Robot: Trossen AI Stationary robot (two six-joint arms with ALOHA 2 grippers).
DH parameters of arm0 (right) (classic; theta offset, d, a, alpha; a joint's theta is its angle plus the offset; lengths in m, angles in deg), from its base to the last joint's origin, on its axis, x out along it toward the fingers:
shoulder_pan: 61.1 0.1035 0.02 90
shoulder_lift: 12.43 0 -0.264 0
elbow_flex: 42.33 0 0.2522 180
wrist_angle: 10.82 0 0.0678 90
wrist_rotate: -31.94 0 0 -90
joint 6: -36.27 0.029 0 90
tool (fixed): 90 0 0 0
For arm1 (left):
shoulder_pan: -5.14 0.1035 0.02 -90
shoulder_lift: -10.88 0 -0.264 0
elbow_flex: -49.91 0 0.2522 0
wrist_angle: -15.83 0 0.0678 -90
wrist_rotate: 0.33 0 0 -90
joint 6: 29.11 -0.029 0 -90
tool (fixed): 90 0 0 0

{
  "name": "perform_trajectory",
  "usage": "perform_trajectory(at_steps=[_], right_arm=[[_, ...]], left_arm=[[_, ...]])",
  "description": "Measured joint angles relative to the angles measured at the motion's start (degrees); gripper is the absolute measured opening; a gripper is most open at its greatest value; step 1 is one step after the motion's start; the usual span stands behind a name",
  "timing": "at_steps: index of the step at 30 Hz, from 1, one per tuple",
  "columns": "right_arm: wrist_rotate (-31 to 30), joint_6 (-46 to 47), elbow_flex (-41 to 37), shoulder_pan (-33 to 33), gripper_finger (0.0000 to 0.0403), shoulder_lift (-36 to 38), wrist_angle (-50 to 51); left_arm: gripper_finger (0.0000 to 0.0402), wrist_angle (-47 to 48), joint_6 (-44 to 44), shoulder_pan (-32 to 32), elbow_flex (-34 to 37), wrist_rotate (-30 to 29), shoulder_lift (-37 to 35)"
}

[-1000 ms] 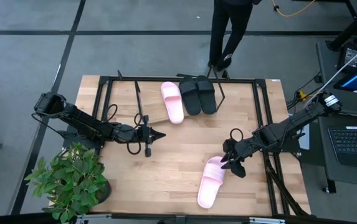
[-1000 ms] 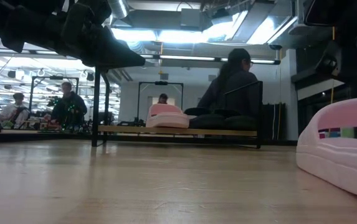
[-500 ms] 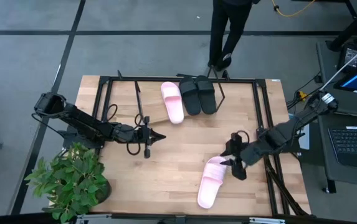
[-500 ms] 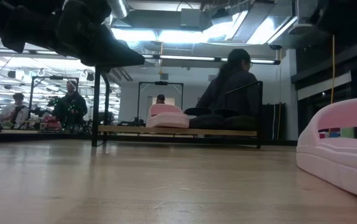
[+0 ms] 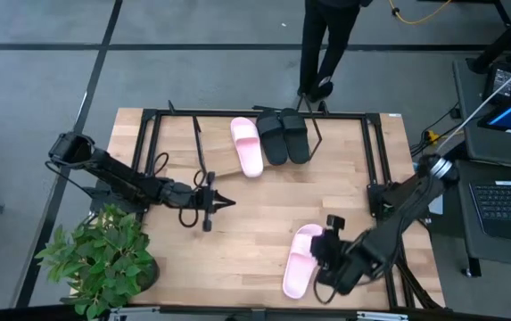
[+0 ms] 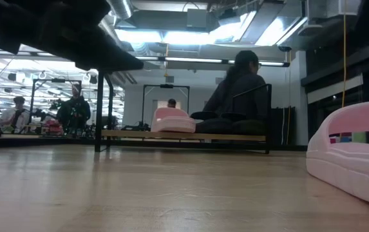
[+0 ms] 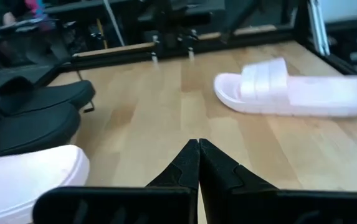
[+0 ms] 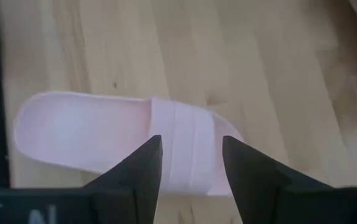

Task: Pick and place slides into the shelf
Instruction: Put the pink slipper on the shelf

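Pink slide (image 5: 300,261) unmoved | right hand (image 5: 325,252) spread, shifted over its strap | left hand (image 5: 226,201) pressed together, idle

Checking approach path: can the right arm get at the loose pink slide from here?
Probably yes. The right tool is open and hovers directly over the pink slide, fingers either side of its strap. Nothing sits between them.

The right gripper (image 8: 189,163), fingers apart, hovers over a pink slide's (image 8: 128,143) strap on the wooden table (image 8: 240,56).
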Motion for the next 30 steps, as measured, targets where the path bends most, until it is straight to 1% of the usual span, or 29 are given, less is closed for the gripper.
perform_trajectory(at_steps=[5,7,14,20,22,25,30], right_arm=[[-0.9,7.1,5.2,1.7,0.0170,-7.7,4.5],[-0.8,9.0,6.6,1.9,0.0170,-10.4,4.6],[-0.8,9.7,11.4,1.9,0.0170,-18.2,5.3],[-0.5,15.1,11.9,2.0,0.0170,-21.1,10.9],[1.3,16.6,11.9,2.0,0.0170,-21.3,12.5],[3.6,17.1,11.9,2.0,0.0170,-21.4,12.7],[3.9,17.2,11.9,2.0,0.0170,-21.4,12.4]], left_arm=[[0.0000,1.0,-1.0,-2.4,0.0,0.0,-0.1],[0.0000,1.1,-1.0,-3.3,0.0,0.0,-0.1],[0.0000,4.0,-0.9,-5.9,0.0,0.0,-0.2],[0.0000,4.1,-0.8,-7.2,0.0,0.0,-0.2],[0.0000,4.1,-0.8,-7.5,0.0,0.0,-0.2],[0.0000,4.1,-0.7,-7.5,0.0,0.0,-0.2],[0.0000,4.1,-0.3,-7.5,0.0,-0.1,-0.2]])
